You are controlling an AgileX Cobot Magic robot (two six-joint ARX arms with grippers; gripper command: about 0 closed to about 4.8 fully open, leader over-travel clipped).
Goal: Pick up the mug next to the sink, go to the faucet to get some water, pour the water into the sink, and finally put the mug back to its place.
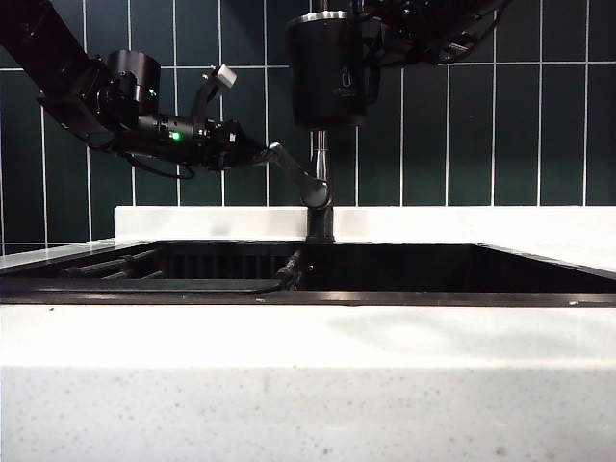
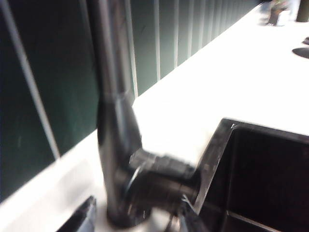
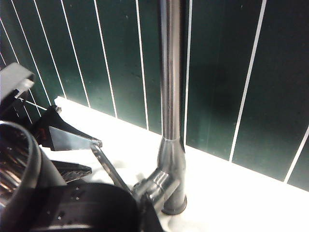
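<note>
Dark green tiled wall point(image 1: 481, 125) with white grout, white speckled counter point(image 1: 308, 385) in front

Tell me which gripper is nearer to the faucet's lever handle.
Left. The left gripper is open, with its fingers at the faucet lever handle. The right gripper is higher up, holding the mug above the faucet base, in front of the pipe.

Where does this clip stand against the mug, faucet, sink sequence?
Done: the mug is off the counter, held high in front of the faucet by the right gripper. In hand: the left gripper, jaws open, sits at the faucet's lever, seemingly about to turn it on. Left: no water is visible, so filling, pouring into the sink and returning the mug remain.
</note>
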